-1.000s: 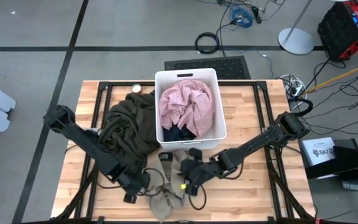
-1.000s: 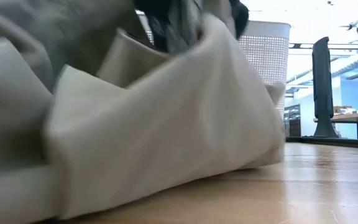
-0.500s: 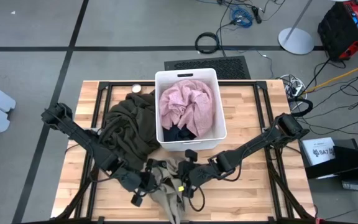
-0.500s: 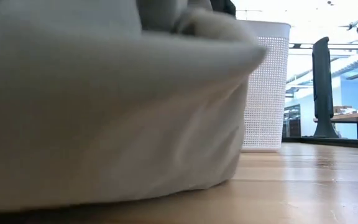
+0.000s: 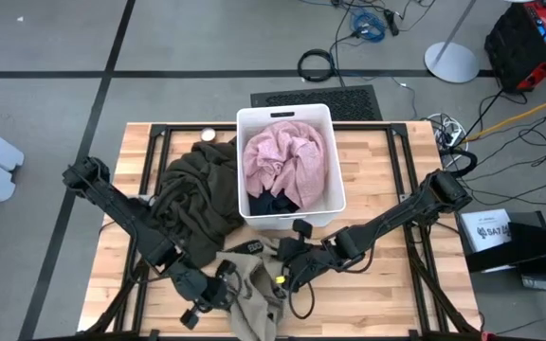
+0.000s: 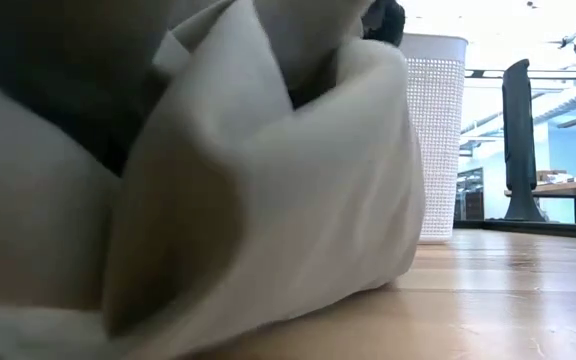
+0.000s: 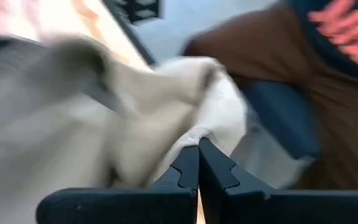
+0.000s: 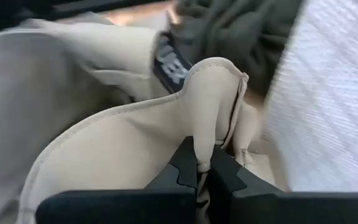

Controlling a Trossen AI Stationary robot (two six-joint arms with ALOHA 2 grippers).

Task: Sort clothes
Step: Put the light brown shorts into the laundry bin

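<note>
The beige garment [image 5: 254, 298] with a lettered waistband [image 8: 169, 62] lies bunched near the table's front edge and fills the low view [image 6: 268, 200]. My left gripper [image 5: 226, 286] is shut on its left side and my right gripper [image 5: 278, 275] on its right side. The large dark olive garment [image 5: 197, 199] lies heaped on the table, left of the white bin [image 5: 289, 116]. In the bin a pale pink garment [image 5: 287, 156] rests on a dark one [image 5: 273, 202]. My left gripper pinches a raised fold of the beige garment [image 7: 194, 132] between its two fingers, slanting down from the table's left. The cloth is drawn up at the fingers and its lower part lies on the table. My right gripper pinches a stitched edge of the beige garment [image 8: 213, 134] between its two fingers, slanting down from the table's right. The edge stands up in a peak above the fingers, and the rest sags to the table.
The bin [image 6: 433, 140] stands just behind the beige garment. A small round object [image 5: 208, 134] lies at the far left of the table. Bare wood shows at the near right [image 5: 368, 303]. A person in brown trousers [image 7: 278, 56] shows beyond the table.
My left gripper has risen and rolled, drawing its side of the beige garment up. The garment has bunched higher between the two grippers, and its lower end stays on the table.
</note>
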